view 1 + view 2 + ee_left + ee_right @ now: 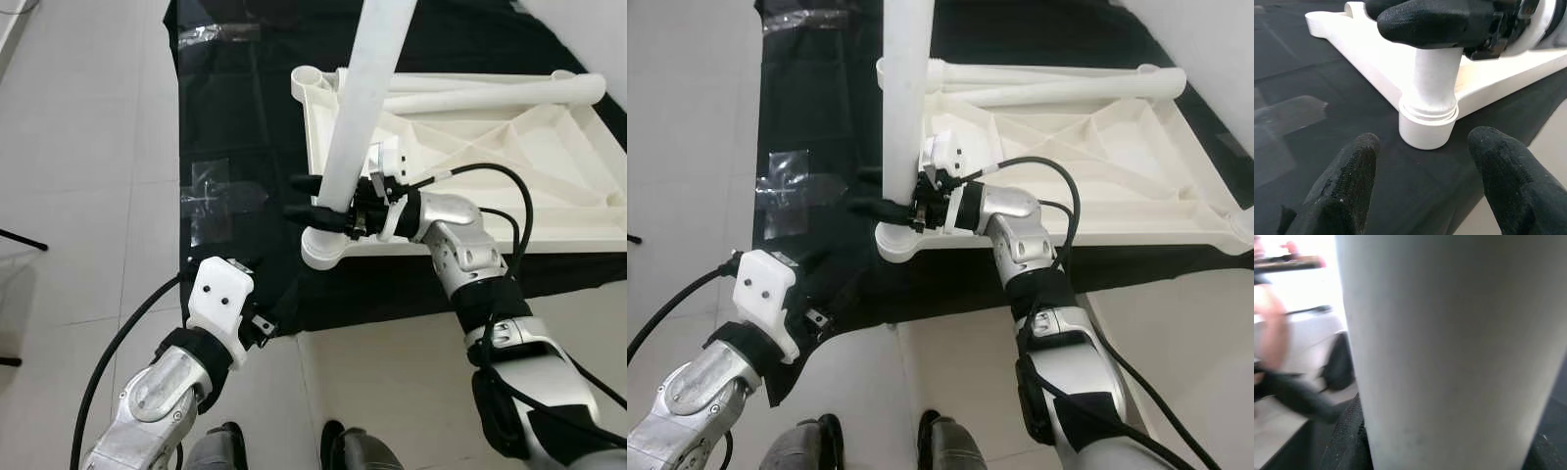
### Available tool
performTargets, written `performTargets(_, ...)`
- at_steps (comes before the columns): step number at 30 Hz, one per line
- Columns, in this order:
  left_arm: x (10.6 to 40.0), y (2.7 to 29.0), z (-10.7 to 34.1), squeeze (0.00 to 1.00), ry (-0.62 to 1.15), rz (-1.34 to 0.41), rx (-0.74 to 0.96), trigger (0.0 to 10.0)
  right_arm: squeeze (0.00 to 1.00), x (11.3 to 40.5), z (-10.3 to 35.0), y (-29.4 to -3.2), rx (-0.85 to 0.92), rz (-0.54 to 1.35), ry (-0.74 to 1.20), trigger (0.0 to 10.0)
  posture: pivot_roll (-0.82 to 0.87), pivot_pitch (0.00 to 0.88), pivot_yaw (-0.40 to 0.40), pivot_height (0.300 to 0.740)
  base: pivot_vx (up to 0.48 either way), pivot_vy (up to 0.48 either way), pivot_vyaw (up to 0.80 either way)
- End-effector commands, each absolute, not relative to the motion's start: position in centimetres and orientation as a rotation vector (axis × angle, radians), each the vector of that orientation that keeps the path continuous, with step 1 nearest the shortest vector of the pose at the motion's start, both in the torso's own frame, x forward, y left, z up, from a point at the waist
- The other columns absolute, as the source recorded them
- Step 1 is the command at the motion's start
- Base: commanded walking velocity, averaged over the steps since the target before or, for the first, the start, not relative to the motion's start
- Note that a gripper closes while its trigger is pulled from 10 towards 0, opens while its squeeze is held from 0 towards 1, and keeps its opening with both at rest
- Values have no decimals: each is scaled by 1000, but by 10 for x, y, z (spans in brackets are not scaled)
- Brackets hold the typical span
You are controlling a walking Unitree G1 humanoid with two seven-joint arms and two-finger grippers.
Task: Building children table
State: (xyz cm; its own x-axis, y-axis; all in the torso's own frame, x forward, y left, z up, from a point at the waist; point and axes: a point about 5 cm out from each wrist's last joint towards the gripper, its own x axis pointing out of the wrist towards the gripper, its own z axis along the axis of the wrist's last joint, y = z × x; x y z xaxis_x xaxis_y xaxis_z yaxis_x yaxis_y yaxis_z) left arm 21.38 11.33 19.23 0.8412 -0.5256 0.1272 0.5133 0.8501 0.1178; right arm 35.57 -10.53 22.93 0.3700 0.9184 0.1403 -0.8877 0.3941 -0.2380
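Fingers of the right gripper [315, 198] are clamped low on the upright table leg [361, 98], judged stiff, light and slippery; the left gripper [1422, 188], at 7 o'clock of the socket [325, 247], is held apart.

A black cloth [245, 147] covers the worktable, carrying the upturned white tabletop [549, 166].

Worktable under a black cloth [245, 108] patched with clear tape [211, 196].

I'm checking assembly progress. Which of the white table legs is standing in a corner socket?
The leg gripped by the right end effector stands upright in the near corner socket of the upside-down tabletop. The other legs lie flat across its far side.
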Motion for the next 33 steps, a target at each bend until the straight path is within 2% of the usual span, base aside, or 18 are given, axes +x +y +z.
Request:
performTargets(1, 211, 115, 190, 0, -141, -555, 73, 10000, 0, 362, 195, -127, -85, 645, -156, 0, 106, 267, -94, 740, 0, 0, 0)
performTargets(2, 211, 116, 190, 0, -140, -555, 74, 10000, 0, 350, 172, -136, -70, 424, -83, 0, 103, 267, -93, 740, 0, 0, 0)
performTargets(3, 211, 116, 190, 0, -139, -555, 74, 10000, 0, 341, 159, -142, -65, 298, -32, 0, 103, 267, -93, 740, 0, 0, 0)
performTargets(4, 211, 116, 190, 0, -139, -555, 74, 10000, 0, 341, 159, -142, -65, 298, -32, 0, 103, 267, -93, 740, 0, 0, 0)
performTargets(5, 211, 115, 190, 0, -139, -566, 73, 10000, 0, 312, 138, -122, -76, 413, 20, 0, 109, 276, -81, 740, 0, 0, 0)
performTargets(6, 211, 114, 190, 0, -139, -568, 73, 10000, 0, 306, 135, -115, -77, 464, 21, 0, 109, 276, -81, 740, 0, 0, 0)
performTargets(11, 213, 112, 190, 0, -139, -582, 70, 10000, 0, 321, 149, -111, -88, 479, -10, 0, 92, 260, -71, 740, 0, 0, 0)
performTargets(12, 213, 112, 190, 0, -142, -584, 67, 10000, 0, 326, 154, -106, -111, 509, -20, 10000, 99, 258, -75, 740, 0, 0, 0)
performTargets(17, 213, 112, 190, 0, -140, -582, 73, 10000, 0, 327, 159, -100, -139, 513, -43, 10000, 99, 258, -75, 740, 0, 0, 0)
performTargets(18, 214, 114, 190, 0, -142, -575, 75, 10000, 1000, 327, 164, -93, -98, 569, -64, 10000, 103, 248, -76, 740, 0, 0, 0)
performTargets(19, 214, 114, 190, 0, -142, -575, 75, 10000, 1000, 327, 164, -93, -98, 569, -64, 10000, 103, 248, -76, 740, 0, 0, 0)
performTargets(21, 215, 114, 190, 0, -144, -571, 76, 10000, 1000, 323, 181, -80, -42, 759, -134, 10000, 106, 246, -76, 740, 0, 0, 0)
performTargets(22, 215, 114, 190, 0, -144, -571, 76, 10000, 1000, 323, 181, -80, -42, 759, -134, 10000, 106, 246, -76, 740, 0, 0, 0)
performTargets(23, 215, 114, 190, 0, -144, -571, 74, 10000, 890, 323, 188, -78, -30, 828, -160, 10000, 105, 241, -76, 740, 0, 0, 0)
performTargets(24, 215, 113, 190, 0, -144, -572, 71, 10000, 0, 327, 197, -81, -55, 889, -186, 10000, 105, 239, -78, 740, 0, 0, 0)
performTargets(29, 215, 112, 190, 0, -147, -571, 68, 10000, 0, 338, 207, -89, -132, 1023, -201, 10000, 108, 237, -84, 740, 0, 0, 0)
performTargets(30, 215, 112, 190, 0, -150, -566, 66, 10000, 0, 340, 211, -89, -161, 1142, -195, 10000, 111, 237, -86, 740, 0, 0, 0)
performTargets(33, 215, 111, 190, 0, -151, -563, 68, 10000, 0, 343, 216, -89, -154, 1232, -185, 10000, 113, 231, -89, 740, 0, 0, 0)
